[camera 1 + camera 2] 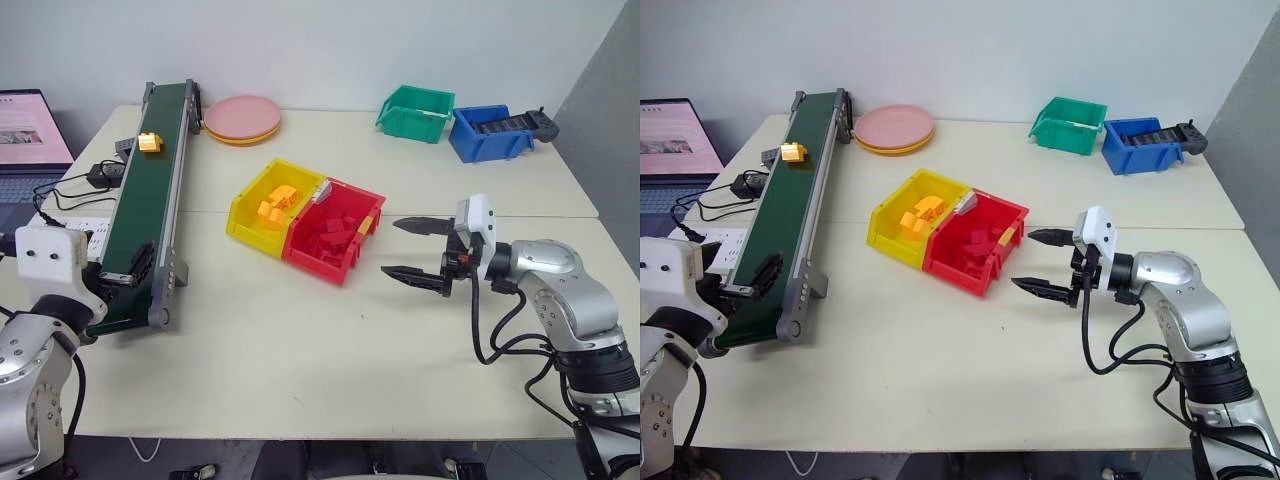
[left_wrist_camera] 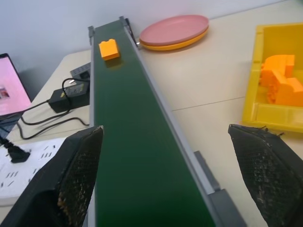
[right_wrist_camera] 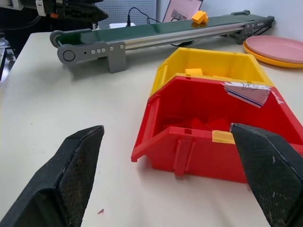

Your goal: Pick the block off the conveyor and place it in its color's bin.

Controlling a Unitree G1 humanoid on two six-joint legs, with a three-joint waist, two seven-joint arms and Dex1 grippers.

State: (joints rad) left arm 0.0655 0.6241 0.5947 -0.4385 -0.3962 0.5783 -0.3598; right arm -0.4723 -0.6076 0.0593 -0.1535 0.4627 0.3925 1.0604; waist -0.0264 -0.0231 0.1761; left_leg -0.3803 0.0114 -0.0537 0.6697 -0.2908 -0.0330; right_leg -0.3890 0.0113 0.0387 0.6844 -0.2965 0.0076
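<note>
Notably, we found the block lying at the far end of the conveyor, straight up the belt's long axis from the released, empty left gripper at its near end, the spread-fingered right gripper being farther off.

Showing a yellow-orange block on a dark green conveyor with grey rails; a yellow bin joined to a red bin; pink plates; a cream surface.
</note>
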